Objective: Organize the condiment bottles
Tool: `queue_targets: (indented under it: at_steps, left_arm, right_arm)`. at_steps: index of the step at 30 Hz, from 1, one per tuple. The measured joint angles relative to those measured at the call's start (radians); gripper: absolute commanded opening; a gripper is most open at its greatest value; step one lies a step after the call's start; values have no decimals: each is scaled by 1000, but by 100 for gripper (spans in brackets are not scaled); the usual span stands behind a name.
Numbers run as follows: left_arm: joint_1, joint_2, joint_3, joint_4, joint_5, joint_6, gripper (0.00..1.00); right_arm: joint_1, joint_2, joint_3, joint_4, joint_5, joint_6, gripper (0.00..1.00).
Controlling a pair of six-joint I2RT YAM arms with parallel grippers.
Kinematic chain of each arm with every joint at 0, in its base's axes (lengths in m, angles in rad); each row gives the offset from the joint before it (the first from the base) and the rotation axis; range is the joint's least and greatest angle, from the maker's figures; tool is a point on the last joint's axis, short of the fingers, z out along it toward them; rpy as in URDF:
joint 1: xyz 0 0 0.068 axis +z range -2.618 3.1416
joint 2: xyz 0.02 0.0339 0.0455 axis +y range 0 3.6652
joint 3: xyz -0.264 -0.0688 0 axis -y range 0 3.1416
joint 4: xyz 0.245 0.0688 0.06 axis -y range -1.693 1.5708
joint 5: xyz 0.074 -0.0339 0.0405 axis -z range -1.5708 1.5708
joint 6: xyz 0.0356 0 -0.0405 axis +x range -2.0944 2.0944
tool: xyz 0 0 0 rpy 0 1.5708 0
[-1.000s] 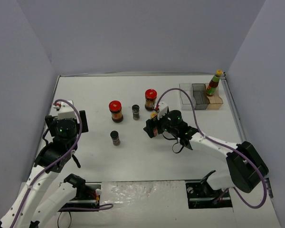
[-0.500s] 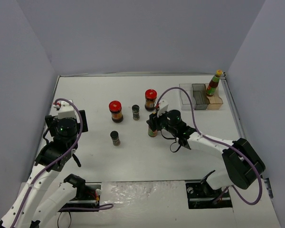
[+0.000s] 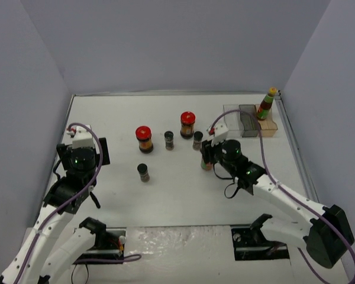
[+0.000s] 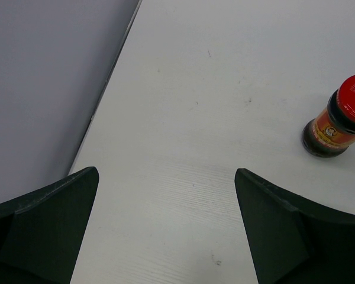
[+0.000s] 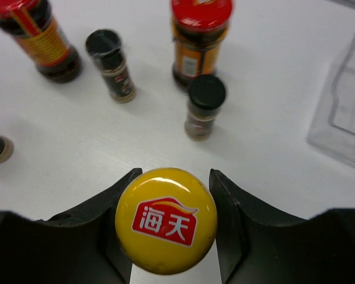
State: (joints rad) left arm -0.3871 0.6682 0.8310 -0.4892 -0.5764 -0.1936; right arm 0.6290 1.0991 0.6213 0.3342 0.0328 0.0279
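Note:
My right gripper (image 5: 173,177) is shut on a slim yellow-capped sauce bottle (image 5: 165,220), a finger on each side of the neck below the cap; from above, this bottle (image 3: 207,161) stands upright right of centre. A second yellow-capped bottle (image 3: 266,105) stands in the tray's right compartment. Two red-lidded jars (image 3: 144,138) (image 3: 187,124) and three black-capped jars (image 3: 169,139) (image 3: 197,140) (image 3: 143,171) stand mid-table. My left gripper (image 4: 165,195) is open over bare table, with one red-lidded jar (image 4: 338,118) ahead on its right.
The three-compartment plastic tray (image 3: 247,122) sits at the back right against the table's right edge; its clear corner (image 5: 343,112) shows in the right wrist view. Grey walls close in the table on the left, back and right.
My right gripper has shut on the yellow-capped bottle and carried it right and slightly nearer. A black-capped jar that the arm was hiding now shows. The left arm has not moved.

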Motion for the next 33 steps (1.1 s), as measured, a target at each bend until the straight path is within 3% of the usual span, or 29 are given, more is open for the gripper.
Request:
queue_targets:
  at_steps: [3, 10, 19, 33]
  left_arm:
    - [4, 0, 0, 0, 4, 0, 97]
    - [9, -3, 0, 0, 11, 0, 97]
    - [10, -15, 0, 0, 18, -1, 97]
    - [12, -16, 0, 0, 35, -1, 97]
  right_arm:
    - [-57, -61, 58, -92, 68, 0, 0]
    - [-379, -37, 191, -141, 126, 9, 0]
    - [-676, 241, 363, -94, 84, 57, 0]
    - [-828, 551, 646, -18, 40, 53, 0]
